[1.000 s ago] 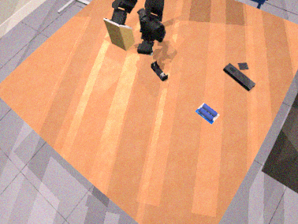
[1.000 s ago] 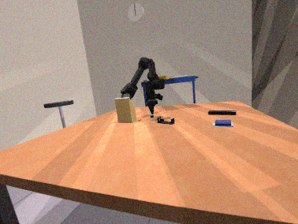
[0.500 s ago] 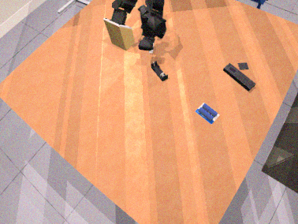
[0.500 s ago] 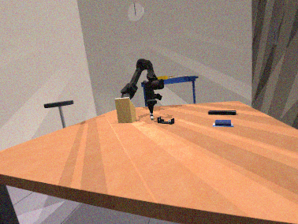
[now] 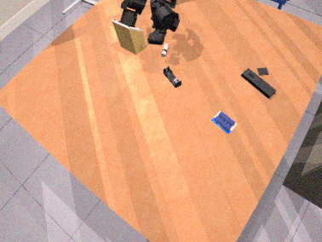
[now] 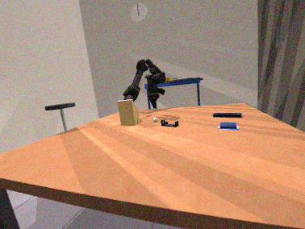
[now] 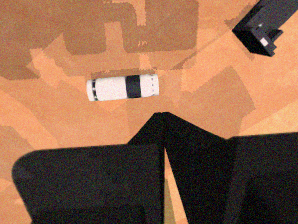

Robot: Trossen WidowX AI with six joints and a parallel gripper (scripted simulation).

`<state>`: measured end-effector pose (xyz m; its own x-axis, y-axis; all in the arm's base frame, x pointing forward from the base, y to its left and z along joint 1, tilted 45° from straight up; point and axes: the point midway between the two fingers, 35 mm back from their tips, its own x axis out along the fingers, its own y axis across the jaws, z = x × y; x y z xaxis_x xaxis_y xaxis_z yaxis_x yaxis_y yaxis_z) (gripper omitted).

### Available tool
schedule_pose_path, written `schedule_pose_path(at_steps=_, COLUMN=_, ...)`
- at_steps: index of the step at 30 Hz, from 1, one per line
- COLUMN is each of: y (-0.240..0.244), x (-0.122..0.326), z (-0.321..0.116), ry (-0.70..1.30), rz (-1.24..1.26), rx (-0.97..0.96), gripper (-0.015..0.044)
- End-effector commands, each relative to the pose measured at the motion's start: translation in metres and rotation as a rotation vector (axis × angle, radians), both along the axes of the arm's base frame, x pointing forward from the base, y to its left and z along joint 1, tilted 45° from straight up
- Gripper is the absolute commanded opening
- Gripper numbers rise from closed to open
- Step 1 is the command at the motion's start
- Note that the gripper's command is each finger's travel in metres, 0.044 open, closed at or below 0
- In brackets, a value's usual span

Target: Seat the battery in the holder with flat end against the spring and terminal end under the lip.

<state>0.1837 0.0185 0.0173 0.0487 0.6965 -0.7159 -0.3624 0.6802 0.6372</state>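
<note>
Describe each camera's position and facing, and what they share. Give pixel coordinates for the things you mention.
Top: high above the table, angled down; arm parts and gripper (image 5: 156, 42) at the upper edge.
Exterior: beyond the table edge, low, facing across it toward the arm (image 6: 152, 77).
Wrist: by the gripper (image 7: 161, 119), facing the battery (image 7: 111, 88); closed fingers show.
Top and exterior share the blue pack (image 5: 224, 122) (image 6: 228, 126).

The place looks like a plain room, with a round clock (image 6: 139, 12) on a pale wall (image 6: 169, 44) and tiled floor (image 5: 25, 170). A wooden tabletop (image 5: 140, 179) (image 6: 153, 173) (image 7: 200, 105) fills much of it; whether home or office, I cannot tell.
</note>
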Motion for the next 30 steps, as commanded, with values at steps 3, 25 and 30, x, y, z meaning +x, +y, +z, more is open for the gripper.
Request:
schedule_pose_path(at_steps=3, y=-0.017, x=-0.006, z=0.023, ry=-0.002, rz=0.005, rx=0.004, gripper=0.0000)
schedule_pose_path(at_steps=25, y=0.018, x=-0.005, z=0.002, ry=0.564, rz=-0.584, rx=0.036, gripper=0.0236)
schedule_pose_path(at_steps=30, y=0.034, x=-0.008, z=-0.007, ry=0.836, rz=-0.860, rx=0.059, gripper=0.0236)
